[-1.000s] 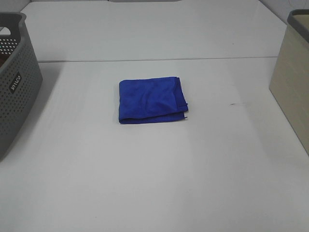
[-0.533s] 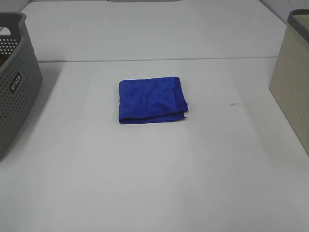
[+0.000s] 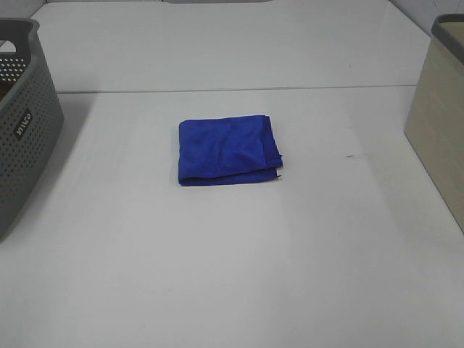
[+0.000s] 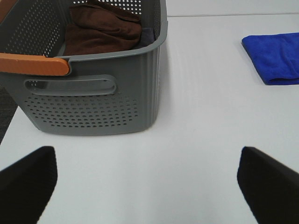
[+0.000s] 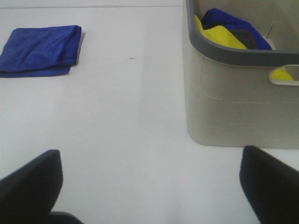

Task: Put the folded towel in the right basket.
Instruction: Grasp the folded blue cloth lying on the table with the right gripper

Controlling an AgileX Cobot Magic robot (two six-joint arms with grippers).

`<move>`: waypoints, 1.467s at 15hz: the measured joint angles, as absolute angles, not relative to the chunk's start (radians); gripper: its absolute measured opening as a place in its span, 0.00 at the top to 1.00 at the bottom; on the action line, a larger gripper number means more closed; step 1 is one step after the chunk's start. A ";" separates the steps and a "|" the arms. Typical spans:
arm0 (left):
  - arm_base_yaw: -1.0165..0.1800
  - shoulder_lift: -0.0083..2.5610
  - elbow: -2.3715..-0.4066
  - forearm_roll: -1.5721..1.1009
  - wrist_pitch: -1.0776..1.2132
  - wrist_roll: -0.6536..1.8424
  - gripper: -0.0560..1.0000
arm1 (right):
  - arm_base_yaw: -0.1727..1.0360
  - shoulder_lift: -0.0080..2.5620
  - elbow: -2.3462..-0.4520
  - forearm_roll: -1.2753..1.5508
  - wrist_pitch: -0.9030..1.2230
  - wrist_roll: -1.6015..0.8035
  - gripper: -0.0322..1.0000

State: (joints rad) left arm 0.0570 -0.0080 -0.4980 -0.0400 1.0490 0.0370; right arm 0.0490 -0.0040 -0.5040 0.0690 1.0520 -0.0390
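Note:
A folded blue towel (image 3: 228,148) lies flat on the white table, near the middle. It also shows in the left wrist view (image 4: 275,63) and the right wrist view (image 5: 39,50). The right basket (image 3: 438,116) is beige with a grey rim and stands at the table's right edge; in the right wrist view (image 5: 233,102) it holds yellow and blue cloths. My left gripper (image 4: 149,186) is open and empty, well short of the towel. My right gripper (image 5: 149,186) is open and empty, beside the beige basket. Neither gripper shows in the exterior high view.
A grey perforated basket (image 3: 22,123) stands at the left edge; in the left wrist view (image 4: 93,93) it holds a brown cloth (image 4: 103,30) and has an orange handle (image 4: 32,64). A seam in the table (image 3: 232,90) runs behind the towel.

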 joint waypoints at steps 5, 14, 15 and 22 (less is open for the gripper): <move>0.057 -0.008 -0.498 -0.040 1.049 0.037 0.03 | 0.049 -0.004 -0.504 0.069 1.052 -0.039 0.02; 0.057 -0.008 -0.498 -0.040 1.049 0.037 0.03 | 0.049 -0.004 -0.504 0.069 1.052 -0.038 0.02; 0.057 -0.008 -0.498 -0.040 1.049 0.037 0.03 | 0.049 0.002 -0.504 0.069 1.052 -0.038 0.02; 0.057 -0.008 -0.498 -0.040 1.049 0.037 0.03 | 0.049 0.674 -0.947 0.141 1.163 -0.007 0.02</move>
State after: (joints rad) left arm 0.0570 -0.0080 -0.4980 -0.0400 1.0490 0.0370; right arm 0.0490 0.6740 -0.9470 0.1410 1.1630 -0.0070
